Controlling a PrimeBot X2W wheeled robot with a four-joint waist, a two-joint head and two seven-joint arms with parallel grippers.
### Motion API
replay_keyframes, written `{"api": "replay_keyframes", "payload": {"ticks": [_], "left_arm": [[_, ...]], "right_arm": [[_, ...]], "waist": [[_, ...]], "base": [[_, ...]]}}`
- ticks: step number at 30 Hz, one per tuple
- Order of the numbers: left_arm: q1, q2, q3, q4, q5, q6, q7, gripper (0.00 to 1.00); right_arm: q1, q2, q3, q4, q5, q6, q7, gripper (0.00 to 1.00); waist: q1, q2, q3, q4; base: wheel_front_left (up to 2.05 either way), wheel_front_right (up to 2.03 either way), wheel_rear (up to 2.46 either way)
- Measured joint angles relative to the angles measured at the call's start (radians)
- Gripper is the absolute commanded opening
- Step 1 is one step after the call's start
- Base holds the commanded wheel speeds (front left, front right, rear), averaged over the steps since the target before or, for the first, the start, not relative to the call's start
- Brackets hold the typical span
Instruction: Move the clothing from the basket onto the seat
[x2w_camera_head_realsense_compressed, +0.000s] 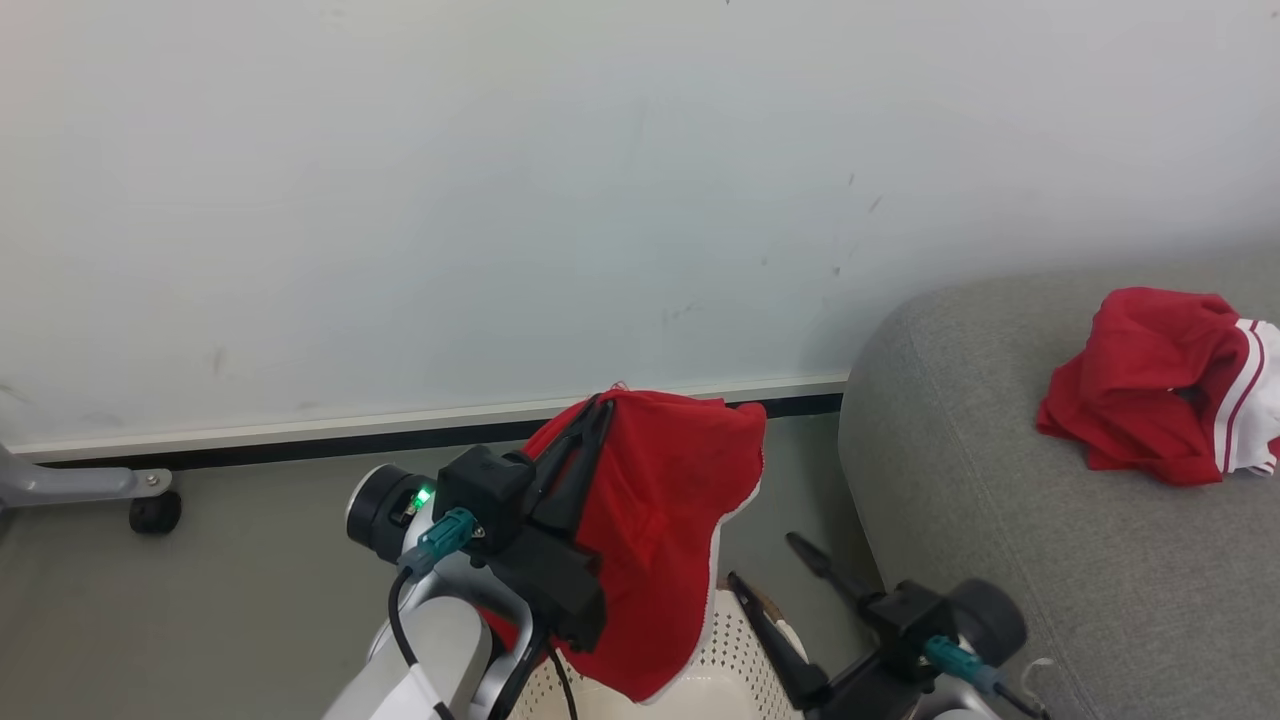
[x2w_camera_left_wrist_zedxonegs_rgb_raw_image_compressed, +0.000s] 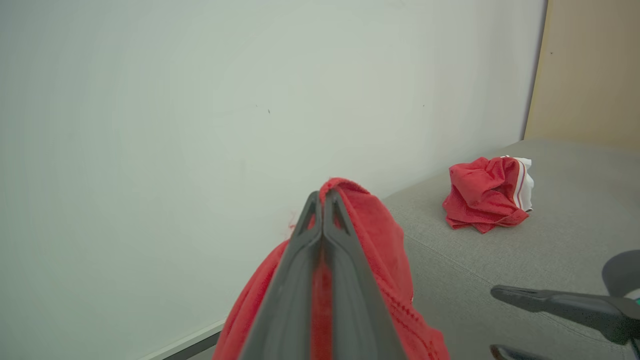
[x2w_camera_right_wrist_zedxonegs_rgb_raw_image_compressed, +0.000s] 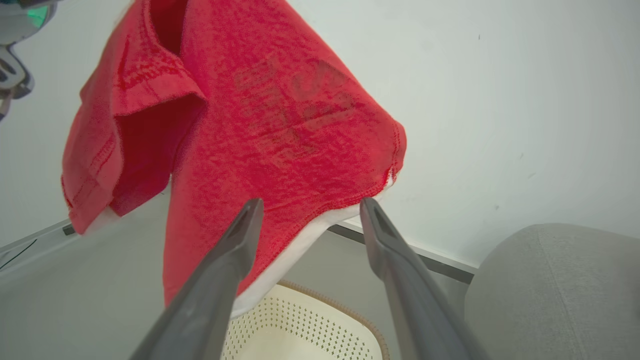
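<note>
Above the basket (x2w_camera_head_realsense_compressed: 728, 662) the left gripper (x2w_camera_head_realsense_compressed: 602, 405) pinches a red garment (x2w_camera_head_realsense_compressed: 665, 520) aloft — the right gripper (x2w_camera_head_realsense_compressed: 763, 560), near the basket, stands wide and empty.

Matt knit-cloth clothing (x2w_camera_right_wrist_zedxonegs_rgb_raw_image_compressed: 280, 125), perforated plastic basket (x2w_camera_right_wrist_zedxonegs_rgb_raw_image_compressed: 310, 320), woven-fabric seat (x2w_camera_head_realsense_compressed: 1000, 500).

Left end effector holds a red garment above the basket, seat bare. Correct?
Not quite. The seat already carries a crumpled red garment, seen in the head view. The left end effector does hold the hanging garment above the basket.
</note>
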Motion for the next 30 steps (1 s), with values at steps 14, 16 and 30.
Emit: {"api": "replay_keyframes", "payload": {"ticks": [14, 16, 30], "left_arm": [[-0.006, -0.004, -0.019, -0.092, 0.0, 0.004, 0.061, 0.0], [-0.007, -0.004, -0.022, -0.105, 0.0, 0.004, 0.07, 0.0], [-0.024, -0.01, -0.053, -0.185, 0.001, 0.006, 0.116, 0.0]], "right_arm": [[-0.058, -0.019, 0.184, 0.164, 0.139, 0.0, 0.0, 1.0], [-0.058, -0.019, 0.209, 0.172, 0.162, 0.0, 0.0, 1.0], [-0.135, -0.025, 0.37, 0.198, 0.342, 0.0, 0.0, 1.0]], "waist": [[0.0001, 0.0, 0.01, 0.01], [0.0, 0.0, 0.011, 0.012], [0.0, 0.0, 0.016, 0.028]], "base": [[0.0, 0.0, 0.0], [0.0, 0.0, 0.0], [0.0, 0.0, 0.0]]}}
